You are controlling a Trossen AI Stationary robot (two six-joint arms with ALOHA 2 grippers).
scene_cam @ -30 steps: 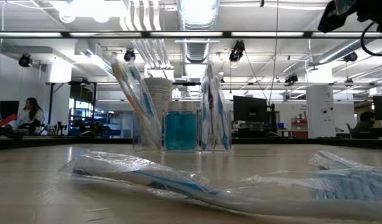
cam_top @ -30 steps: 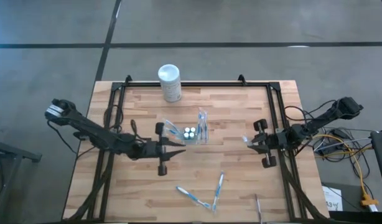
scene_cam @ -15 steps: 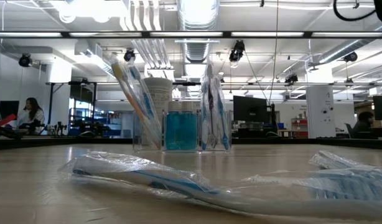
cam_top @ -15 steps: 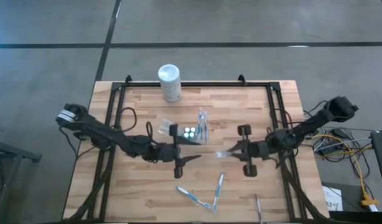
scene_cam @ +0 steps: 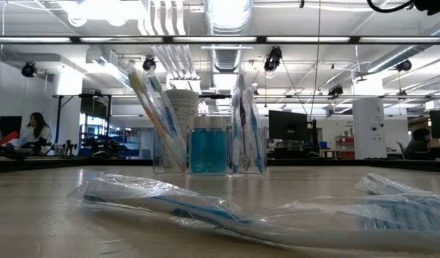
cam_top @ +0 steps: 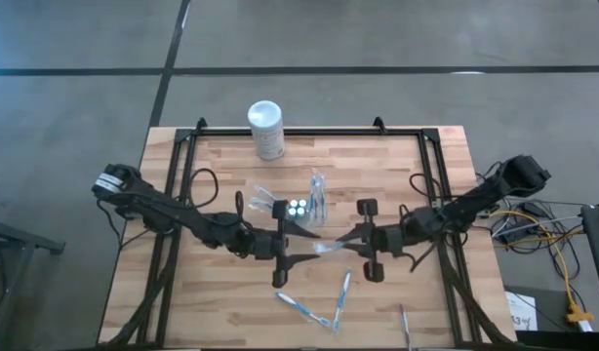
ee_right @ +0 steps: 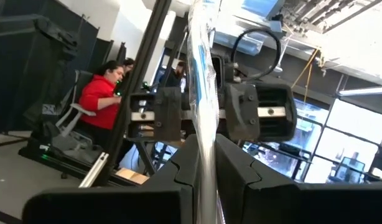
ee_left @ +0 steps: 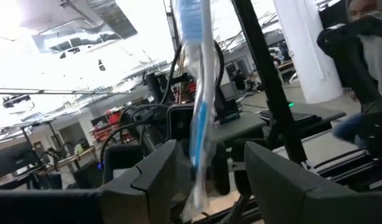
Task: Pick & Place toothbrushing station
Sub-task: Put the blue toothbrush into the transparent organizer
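The right gripper (cam_top: 346,244) is sitting at centre frame in the high view, its fingers (ee_right: 237,168) clamped on a wrapped toothbrush (cam_top: 331,247). The left gripper (cam_top: 301,244) is facing it from the left, its fingers (ee_left: 155,171) standing wide on either side of the toothbrush without gripping it. The station (cam_top: 298,208) is standing just above both grippers, upright, holding 4 wrapped brushes. A white canister (cam_top: 265,129) is standing at upper centre on the table (cam_top: 378,175).

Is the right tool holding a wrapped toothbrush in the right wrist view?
Yes: the right tool is clamped on a wrapped toothbrush that rises between its dark fingers.
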